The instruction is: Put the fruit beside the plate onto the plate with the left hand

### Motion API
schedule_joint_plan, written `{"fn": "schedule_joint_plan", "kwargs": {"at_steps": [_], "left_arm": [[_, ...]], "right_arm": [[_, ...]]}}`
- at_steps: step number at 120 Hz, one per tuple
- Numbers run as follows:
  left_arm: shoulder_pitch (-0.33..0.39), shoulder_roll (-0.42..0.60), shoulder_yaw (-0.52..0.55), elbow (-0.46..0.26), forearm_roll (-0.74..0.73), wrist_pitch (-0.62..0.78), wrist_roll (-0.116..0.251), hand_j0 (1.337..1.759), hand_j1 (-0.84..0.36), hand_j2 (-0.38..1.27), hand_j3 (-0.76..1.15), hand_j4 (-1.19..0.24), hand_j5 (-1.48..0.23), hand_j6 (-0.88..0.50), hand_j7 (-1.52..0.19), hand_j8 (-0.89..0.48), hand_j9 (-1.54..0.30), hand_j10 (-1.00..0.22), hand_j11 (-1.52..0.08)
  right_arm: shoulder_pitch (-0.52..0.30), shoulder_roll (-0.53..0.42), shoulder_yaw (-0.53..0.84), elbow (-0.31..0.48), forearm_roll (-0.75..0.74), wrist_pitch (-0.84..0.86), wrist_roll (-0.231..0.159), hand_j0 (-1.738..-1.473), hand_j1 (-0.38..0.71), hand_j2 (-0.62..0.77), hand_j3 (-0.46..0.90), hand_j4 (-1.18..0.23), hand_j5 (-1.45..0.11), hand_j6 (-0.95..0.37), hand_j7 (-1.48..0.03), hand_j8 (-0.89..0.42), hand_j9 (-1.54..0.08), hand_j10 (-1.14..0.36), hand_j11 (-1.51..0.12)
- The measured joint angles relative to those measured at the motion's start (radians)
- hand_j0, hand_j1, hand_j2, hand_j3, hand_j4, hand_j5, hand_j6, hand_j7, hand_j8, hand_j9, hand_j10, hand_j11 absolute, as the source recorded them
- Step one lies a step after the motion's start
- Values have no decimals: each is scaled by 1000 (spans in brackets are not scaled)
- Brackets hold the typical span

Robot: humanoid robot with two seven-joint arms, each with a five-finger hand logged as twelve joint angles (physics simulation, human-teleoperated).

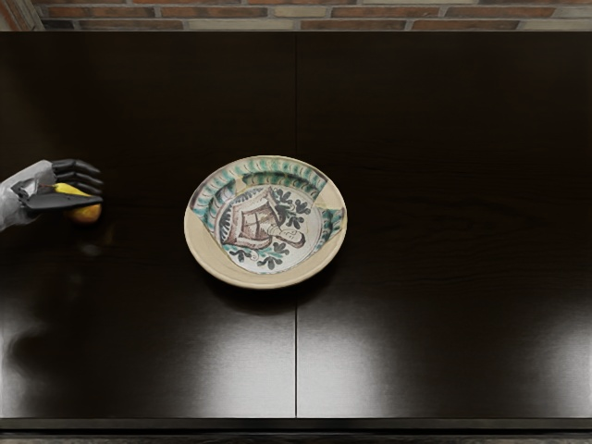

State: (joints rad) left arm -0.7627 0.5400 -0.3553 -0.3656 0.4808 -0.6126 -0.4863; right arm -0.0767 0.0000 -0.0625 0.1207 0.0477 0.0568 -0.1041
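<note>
A dark, almost black table (444, 139) is filling nearly the whole view. Its polished top is shining like glass. A thin straight seam (296, 361) is running from the far edge to the near edge through the middle, dividing the top into two panels. Soft pale light is reflecting on the near part, making grey-white patches on both sides of the seam, while the far part is looking deep black. Behind the table a strip of brick wall (277, 13) is showing, with red-brown bricks and pale mortar.
</note>
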Motion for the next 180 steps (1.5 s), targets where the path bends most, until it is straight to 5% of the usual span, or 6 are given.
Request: {"fn": "schedule_joint_plan", "kwargs": {"at_steps": [49,155,180], "left_arm": [[3,-1,3,-15,3,1,-1,1650,-608,178,0,-777,-1025,-777,-1025,-726,-1033,-437,-1049],[-56,-2,6,-28,-33,0,5,1646,-616,184,0,-829,-1213,-825,-1218,-686,-1215,-387,-1167],[-88,-1,5,-118,-79,1,11,1644,-618,196,0,-837,-1200,-836,-1200,-687,-1213,-376,-1168]], "right_arm": [[0,0,0,0,0,0,0,-1658,-320,-5,0,-24,-31,-24,-31,-24,-31,-24,-31],[0,0,0,0,0,0,0,-1658,-320,-5,0,-24,-31,-24,-31,-24,-31,-24,-31],[0,0,0,0,0,0,0,-1658,-320,-5,0,-24,-31,-24,-31,-24,-31,-24,-31]]}}
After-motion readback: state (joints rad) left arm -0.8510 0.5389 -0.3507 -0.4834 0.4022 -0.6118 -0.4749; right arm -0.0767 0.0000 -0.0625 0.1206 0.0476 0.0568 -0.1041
